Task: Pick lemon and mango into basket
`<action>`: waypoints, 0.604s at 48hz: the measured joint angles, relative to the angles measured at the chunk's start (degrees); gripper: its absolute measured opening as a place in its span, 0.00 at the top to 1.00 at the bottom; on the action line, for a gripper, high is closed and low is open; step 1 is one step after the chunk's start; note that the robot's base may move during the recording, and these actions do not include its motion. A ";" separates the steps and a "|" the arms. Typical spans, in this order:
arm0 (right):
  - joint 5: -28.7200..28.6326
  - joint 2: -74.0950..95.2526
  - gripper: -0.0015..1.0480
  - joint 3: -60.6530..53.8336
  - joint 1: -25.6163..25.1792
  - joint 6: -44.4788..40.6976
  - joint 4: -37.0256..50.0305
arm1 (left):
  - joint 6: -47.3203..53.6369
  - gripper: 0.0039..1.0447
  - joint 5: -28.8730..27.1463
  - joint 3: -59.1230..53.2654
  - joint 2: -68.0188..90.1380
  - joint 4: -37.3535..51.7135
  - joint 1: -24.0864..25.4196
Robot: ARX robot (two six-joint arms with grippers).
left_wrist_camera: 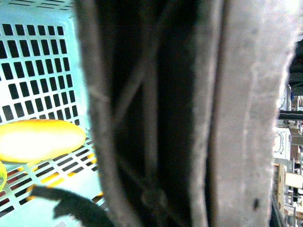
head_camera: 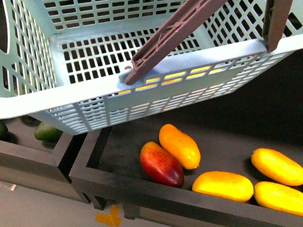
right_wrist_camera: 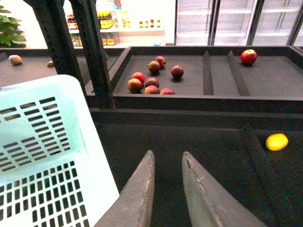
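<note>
Blurred handle (left_wrist_camera: 156, 113) hides most of the basket (left_wrist_camera: 42, 61) (mango (left_wrist_camera: 40, 140) edge-cropped)

A grocery shop, to judge by the dark produce bins (right_wrist_camera: 189, 87) across the middle of the right wrist view, split by dividers and holding loose red fruit (right_wrist_camera: 151, 81). Along the top right there, tall glass-door fridges (right_wrist_camera: 227, 19); at the top, left of centre, lit shelves of bottles (right_wrist_camera: 113, 21). In the front view, a plastic shopping basket (head_camera: 12, 105) filling the upper part, with loose yellow fruit (head_camera: 223, 185) on display at lower right.
</note>
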 joint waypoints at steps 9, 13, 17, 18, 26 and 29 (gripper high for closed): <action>-2.38 -6.19 0.98 -8.59 -1.99 -1.01 2.16 | -0.20 0.87 0.42 0.00 0.00 0.00 0.00; -3.04 -8.35 0.98 -11.19 -2.69 -1.05 2.38 | -0.13 0.87 0.22 0.00 0.00 0.00 0.02; -3.82 -11.78 0.98 -14.62 -3.74 -1.05 2.36 | -0.13 0.87 0.20 0.00 0.00 0.00 0.00; -3.98 -12.39 0.98 -15.19 -3.89 -1.05 2.32 | -0.15 0.87 0.26 0.00 0.00 0.00 0.00; -8.04 -17.64 0.98 -18.95 -8.00 -1.07 0.98 | -0.15 0.87 0.31 0.00 0.00 0.00 0.02; -8.17 -20.02 0.98 -20.33 -8.13 -1.09 -0.04 | -0.13 0.87 0.11 0.00 0.00 0.00 0.07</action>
